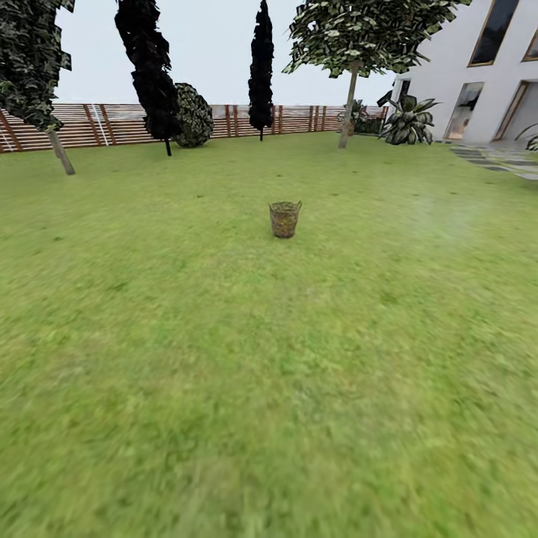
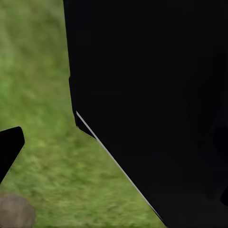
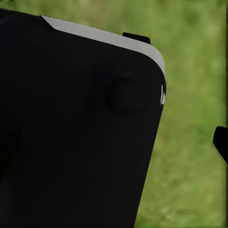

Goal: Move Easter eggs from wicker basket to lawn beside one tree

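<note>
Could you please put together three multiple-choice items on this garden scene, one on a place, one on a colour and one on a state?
1. Where does the wicker basket stand?
A. on the open lawn, far from any tree
B. against the fence
C. on the paving by the house

2. What colour is the house at the head view's right?
A. red
B. white
C. blue

3. How does the basket stand?
A. tipped on its side
B. upside down
C. upright

Answers: 1 A, grass surrounds it on all sides in the head view; 2 B, its walls render pale white beside the dark windows; 3 C, its rim is on top and its base on the grass.
</note>
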Motion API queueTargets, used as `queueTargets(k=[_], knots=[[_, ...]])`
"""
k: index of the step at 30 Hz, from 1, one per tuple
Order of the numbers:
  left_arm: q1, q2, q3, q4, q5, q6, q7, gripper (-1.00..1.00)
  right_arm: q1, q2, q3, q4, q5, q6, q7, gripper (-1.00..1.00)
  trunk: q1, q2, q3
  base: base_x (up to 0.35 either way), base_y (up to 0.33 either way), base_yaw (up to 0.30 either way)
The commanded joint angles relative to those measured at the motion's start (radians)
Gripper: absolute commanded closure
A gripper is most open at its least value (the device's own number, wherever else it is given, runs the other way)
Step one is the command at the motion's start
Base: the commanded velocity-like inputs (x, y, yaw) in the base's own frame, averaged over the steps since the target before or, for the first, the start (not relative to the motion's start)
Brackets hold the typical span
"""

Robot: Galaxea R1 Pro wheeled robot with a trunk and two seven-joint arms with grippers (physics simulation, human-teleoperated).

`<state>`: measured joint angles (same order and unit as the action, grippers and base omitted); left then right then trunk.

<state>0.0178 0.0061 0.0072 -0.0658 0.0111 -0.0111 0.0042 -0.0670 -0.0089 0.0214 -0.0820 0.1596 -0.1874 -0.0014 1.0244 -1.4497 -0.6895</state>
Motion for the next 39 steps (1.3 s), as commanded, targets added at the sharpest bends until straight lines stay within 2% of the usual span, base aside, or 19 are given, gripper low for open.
queueTargets(k=[1,39], knots=[[0.001,0.0,0.0,-0.002,0.001,-0.001,0.0,-1.0,0.0,0.0,0.002,0.001,0.005,-0.003,0.0,-1.0,0.001,0.0,-0.001,0.324,0.0,0.0],[0.001,0.0,0.0,-0.002,0.001,-0.001,0.0,-1.0,0.0,-0.001,0.002,0.001,0.005,-0.003,0.0,-1.0,0.001,0.0,0.012,0.32,0.0,0.0]])
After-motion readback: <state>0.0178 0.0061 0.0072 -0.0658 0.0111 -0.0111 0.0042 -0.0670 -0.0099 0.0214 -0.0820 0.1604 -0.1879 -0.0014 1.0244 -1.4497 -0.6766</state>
